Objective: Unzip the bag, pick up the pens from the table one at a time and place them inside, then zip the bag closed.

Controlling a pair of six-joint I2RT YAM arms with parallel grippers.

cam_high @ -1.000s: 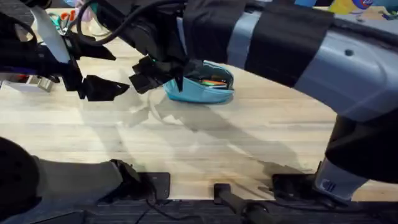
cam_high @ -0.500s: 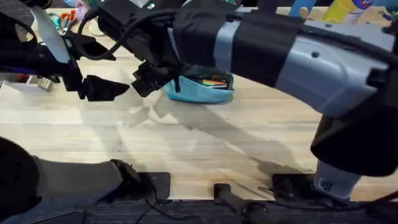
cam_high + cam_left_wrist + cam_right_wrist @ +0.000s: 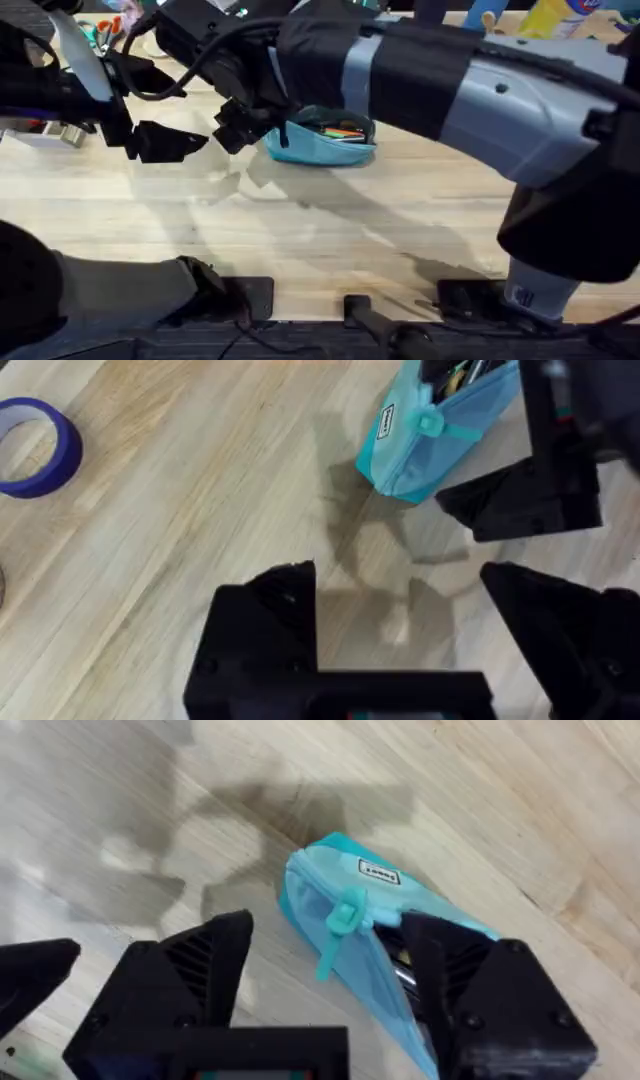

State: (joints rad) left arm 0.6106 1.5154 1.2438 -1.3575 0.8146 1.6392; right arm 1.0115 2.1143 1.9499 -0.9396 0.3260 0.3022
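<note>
A pale wooden tabletop (image 3: 330, 215) of joined planks with visible grain runs across the scene, evenly lit, with soft grey shadows lying on its middle. Along its far edge sits clutter: a yellow bottle (image 3: 556, 14) at the far right corner, something blue (image 3: 487, 15) just beside it, and orange and teal items (image 3: 108, 30) at the far left corner. A roll of blue tape (image 3: 35, 447) lies flat on the planks. A white open box with small items in it rests by the tabletop's left edge. Dark fixtures (image 3: 400, 305) line its near edge.
</note>
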